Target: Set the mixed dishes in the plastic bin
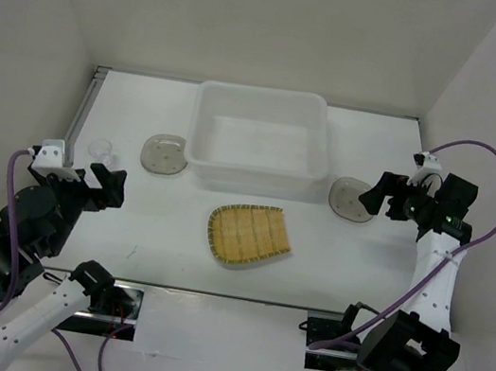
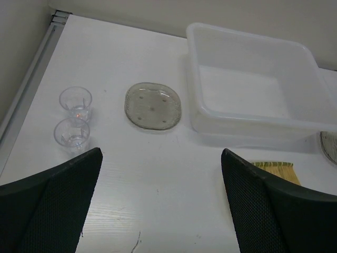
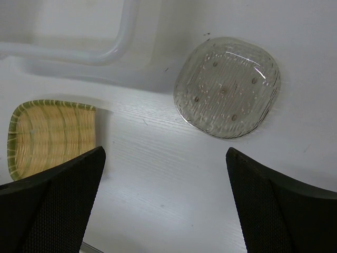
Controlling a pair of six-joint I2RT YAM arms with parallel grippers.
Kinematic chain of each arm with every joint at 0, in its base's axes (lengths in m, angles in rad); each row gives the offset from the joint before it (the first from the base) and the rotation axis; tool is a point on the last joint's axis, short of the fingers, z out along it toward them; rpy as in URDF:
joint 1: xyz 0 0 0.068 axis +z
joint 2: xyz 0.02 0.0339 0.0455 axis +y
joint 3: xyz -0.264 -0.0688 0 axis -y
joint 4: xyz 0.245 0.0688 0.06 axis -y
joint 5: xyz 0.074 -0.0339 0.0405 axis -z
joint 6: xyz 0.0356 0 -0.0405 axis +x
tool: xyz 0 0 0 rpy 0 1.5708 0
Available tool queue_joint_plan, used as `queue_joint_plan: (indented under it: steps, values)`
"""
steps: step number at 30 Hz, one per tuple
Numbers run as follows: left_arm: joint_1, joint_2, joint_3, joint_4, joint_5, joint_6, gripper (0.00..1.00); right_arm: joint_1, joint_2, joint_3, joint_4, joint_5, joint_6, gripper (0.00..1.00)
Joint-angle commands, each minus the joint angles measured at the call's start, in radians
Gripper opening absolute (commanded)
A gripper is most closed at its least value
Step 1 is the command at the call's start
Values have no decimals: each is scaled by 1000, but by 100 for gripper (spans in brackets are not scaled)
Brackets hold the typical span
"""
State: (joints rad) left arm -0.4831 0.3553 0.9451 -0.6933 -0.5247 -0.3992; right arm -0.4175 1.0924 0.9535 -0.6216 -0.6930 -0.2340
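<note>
The plastic bin (image 1: 256,139) stands empty at the back middle; it also shows in the left wrist view (image 2: 253,84). The tan-yellow fan-shaped plate (image 1: 249,234) lies in front of it. One smoky-grey dish (image 1: 165,154) lies left of the bin, the other (image 1: 351,200) right of it. Two tiny clear cups (image 2: 75,101) (image 2: 72,134) stand side by side at the far left. My left gripper (image 1: 95,183) is open and empty, short of the cups. My right gripper (image 1: 373,196) is open and empty above the table, just short of the right grey dish (image 3: 227,88).
White walls enclose the table on the left, back and right. A metal rail (image 1: 84,109) runs along the left edge. The bin's rim (image 3: 116,50) and the tan plate (image 3: 50,134) lie left of the right gripper (image 3: 166,153).
</note>
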Motion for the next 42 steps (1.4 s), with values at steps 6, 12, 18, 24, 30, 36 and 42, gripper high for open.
queue_joint_plan:
  steps: [6,12,18,24,30,36,42]
  values:
    - [-2,98,52,-7,60,-41,100,3,-51,-4,22,-20,-7,100]
    - [-2,313,61,-31,400,-252,100,3,-51,-4,22,-30,-16,100]
    - [-2,261,-55,35,472,-427,100,3,-92,-4,22,-39,-25,100]
    - [-2,252,-225,130,508,-520,100,3,-101,-4,22,-48,-25,100]
    - [-67,422,-302,225,433,-549,100,3,-101,-4,22,-57,-34,100]
    - [-111,583,-302,313,388,-549,100,3,-111,-4,22,-57,-34,100]
    - [-144,717,-347,428,391,-558,100,3,-111,-4,22,-57,-34,100]
